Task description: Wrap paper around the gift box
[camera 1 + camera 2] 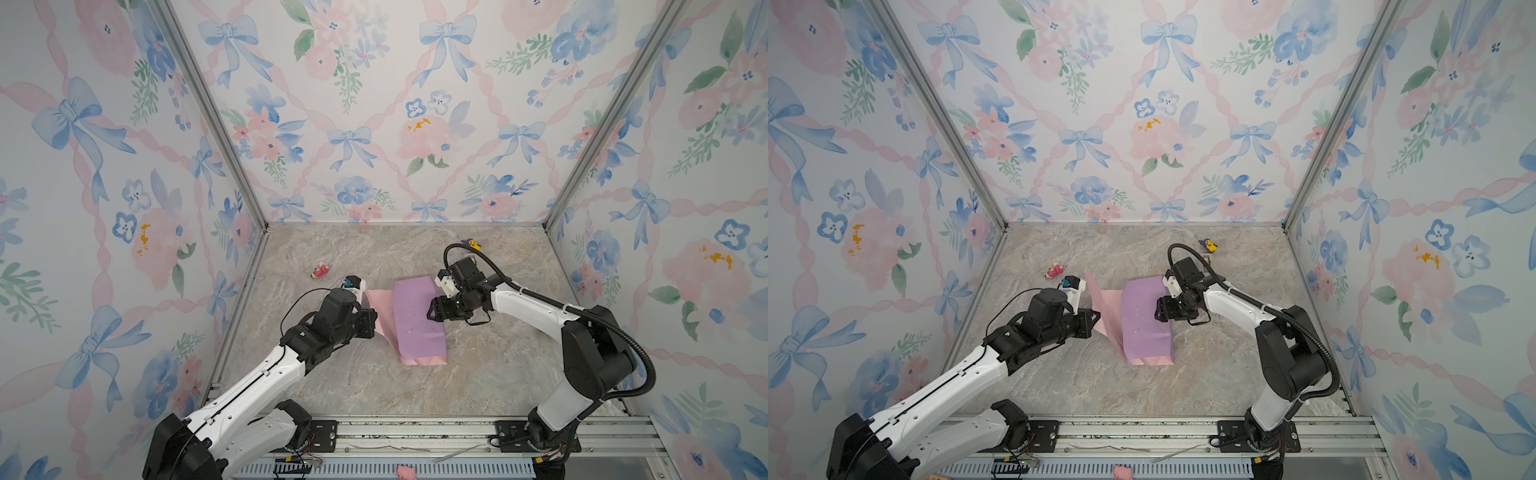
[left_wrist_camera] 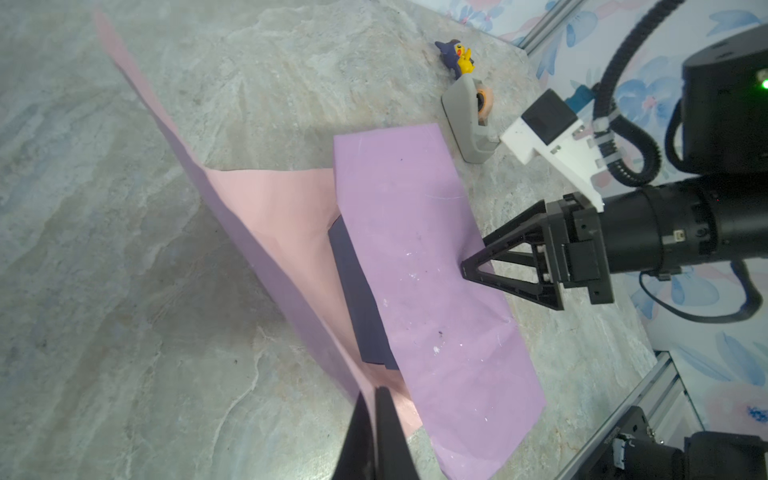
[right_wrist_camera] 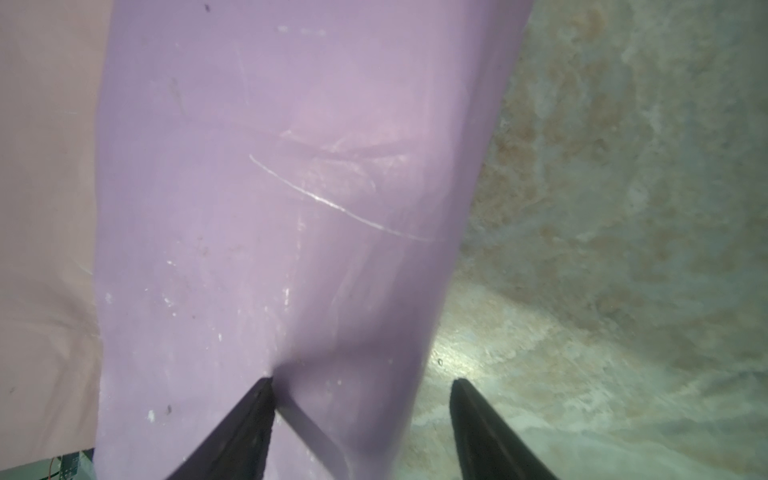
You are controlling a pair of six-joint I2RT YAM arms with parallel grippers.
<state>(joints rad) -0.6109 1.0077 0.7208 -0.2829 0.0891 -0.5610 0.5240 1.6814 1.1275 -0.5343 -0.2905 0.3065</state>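
Marble table (image 1: pixel 332 374), floral walls (image 1: pixel 374 104). In both top views the paper (image 1: pixel 417 320) lies mid-table with its lilac flap folded over and its pink flap raised at the left gripper (image 1: pixel 372 322). In the left wrist view those jaws are clenched on the pink edge, and the navy box (image 2: pixel 357 291) peeks from under the lilac flap. In the right wrist view the right gripper (image 3: pixel 361 380) is spread wide, grasping nothing, with one finger (image 3: pixel 249 419) pressing the lilac.
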